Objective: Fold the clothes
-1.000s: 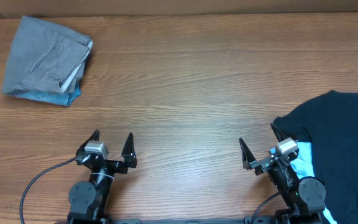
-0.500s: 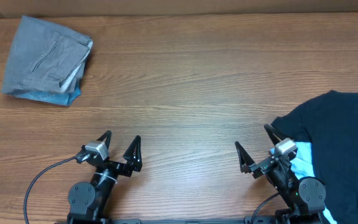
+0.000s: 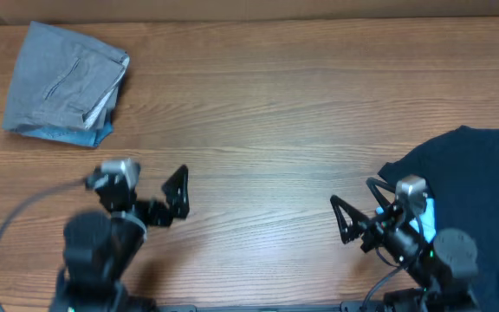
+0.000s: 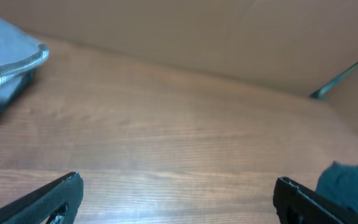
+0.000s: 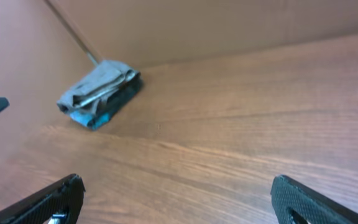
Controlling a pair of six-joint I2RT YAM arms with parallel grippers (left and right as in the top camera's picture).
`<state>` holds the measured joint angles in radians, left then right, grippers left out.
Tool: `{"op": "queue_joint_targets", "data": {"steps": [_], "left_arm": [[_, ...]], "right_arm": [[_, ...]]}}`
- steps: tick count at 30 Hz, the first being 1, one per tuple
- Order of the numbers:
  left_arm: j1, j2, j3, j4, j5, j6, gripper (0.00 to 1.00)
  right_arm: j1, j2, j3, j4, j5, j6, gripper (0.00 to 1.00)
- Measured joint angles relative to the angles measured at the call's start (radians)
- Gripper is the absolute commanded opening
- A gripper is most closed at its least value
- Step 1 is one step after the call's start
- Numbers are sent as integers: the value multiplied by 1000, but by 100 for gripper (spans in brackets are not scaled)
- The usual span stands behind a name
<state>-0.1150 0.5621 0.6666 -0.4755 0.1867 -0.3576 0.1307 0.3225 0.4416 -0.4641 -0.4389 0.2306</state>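
Note:
A black T-shirt (image 3: pixel 475 178) lies crumpled at the table's right edge, partly out of frame; its corner shows in the left wrist view (image 4: pixel 353 180). A folded grey garment (image 3: pixel 63 78) rests on a light blue one (image 3: pixel 89 136) at the far left; the stack also shows in the right wrist view (image 5: pixel 98 93) and the left wrist view (image 4: pixel 5 62). My left gripper (image 3: pixel 150 186) is open and empty over bare wood near the front left. My right gripper (image 3: pixel 358 206) is open and empty, just left of the black shirt.
The wooden table (image 3: pixel 258 113) runs between the two garment piles. A brown wall (image 4: pixel 185 31) borders the far edge. A cable (image 3: pixel 20 225) loops from the left arm at the front left.
The left arm has risen and rotated, its gripper now blurred and higher on the table. The right arm has risen slightly and turned, jaws still open.

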Motion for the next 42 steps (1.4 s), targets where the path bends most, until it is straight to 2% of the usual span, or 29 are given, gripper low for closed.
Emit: {"op": "queue_joint_targets", "data": {"steps": [5, 7, 9, 14, 19, 24, 29, 30, 33, 38, 41, 42], "left_arm": [[0, 389, 350, -283, 66, 2, 100], [0, 485, 439, -372, 89, 2, 100], [0, 591, 514, -422, 113, 2, 100], [1, 700, 530, -484, 178, 2, 100], [2, 747, 530, -491, 203, 37, 95], [1, 747, 531, -506, 211, 81, 93], [1, 747, 531, -548, 214, 133, 86], [1, 747, 531, -551, 214, 146, 82], [1, 747, 531, -553, 214, 175, 76], [1, 732, 531, -558, 208, 198, 77], [1, 648, 531, -569, 153, 212, 78], [1, 605, 531, -577, 126, 214, 88]], "right_arm": [[0, 328, 241, -175, 0, 6, 100], [0, 463, 338, -247, 0, 3, 100], [0, 594, 415, -267, -4, 5, 100], [0, 773, 445, -316, -48, -2, 100], [0, 866, 445, -352, -42, 2, 100], [-14, 872, 466, -410, 75, 66, 100], [-132, 875, 600, -451, 212, 106, 100], [-180, 877, 637, -449, 231, 114, 100], [-254, 885, 666, -446, 265, 135, 100], [-317, 958, 668, -488, 292, 155, 100], [-319, 993, 668, -493, 294, 159, 100], [-319, 996, 668, -493, 294, 159, 100]]}}
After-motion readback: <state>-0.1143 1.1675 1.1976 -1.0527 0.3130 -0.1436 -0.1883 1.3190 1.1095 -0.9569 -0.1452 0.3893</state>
